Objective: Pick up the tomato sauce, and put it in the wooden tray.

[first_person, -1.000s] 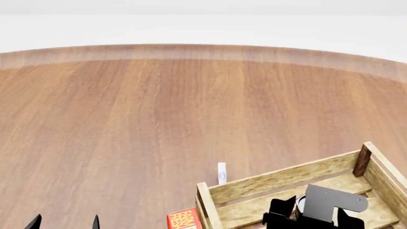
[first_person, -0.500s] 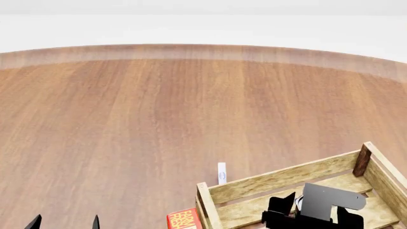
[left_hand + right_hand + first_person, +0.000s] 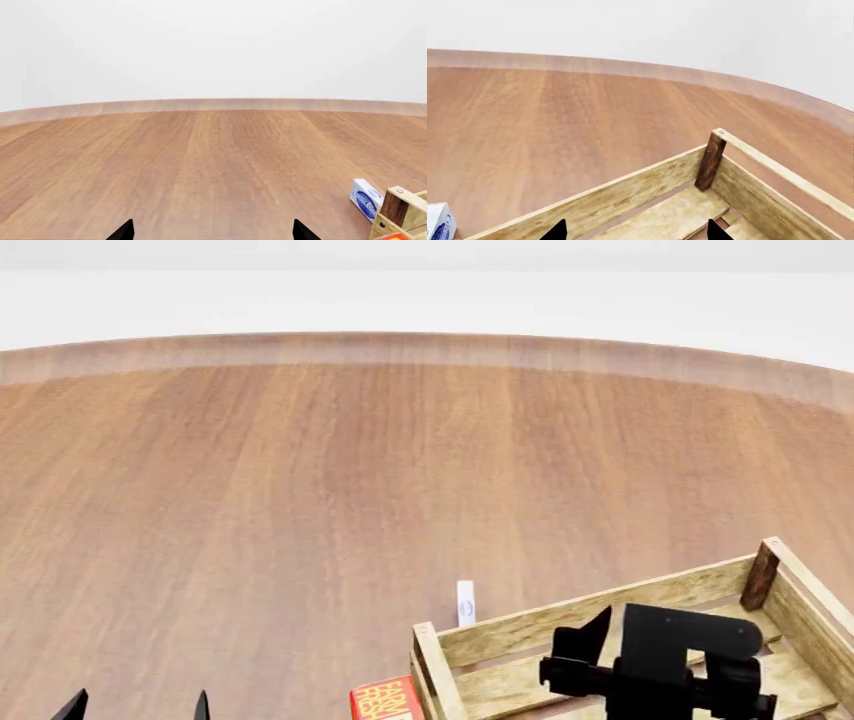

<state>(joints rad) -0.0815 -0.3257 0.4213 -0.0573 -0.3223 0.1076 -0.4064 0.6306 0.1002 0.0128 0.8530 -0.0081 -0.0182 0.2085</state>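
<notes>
The wooden tray (image 3: 587, 615) of pale slats with dark corner posts sits at the near right of the table. It also shows in the right wrist view (image 3: 627, 192), and one corner post shows in the left wrist view (image 3: 400, 210). My right gripper (image 3: 661, 652) hangs over the tray's inside, open, and its wrist view (image 3: 635, 232) has only tray slats between the tips. The tomato sauce does not show in any view; my right gripper covers part of the tray floor. My left gripper (image 3: 134, 705) is open and empty at the near left, over bare table (image 3: 213, 235).
A small white-and-blue box (image 3: 466, 602) stands just outside the tray's far left side; it also shows in the left wrist view (image 3: 365, 199) and the right wrist view (image 3: 437, 220). A red box (image 3: 387, 700) lies against the tray's near left corner. The wooden table runs far back to a curved edge.
My right gripper has risen and tilted over the tray. The white can top that showed between its fingers is no longer visible. The left arm has not moved.
</notes>
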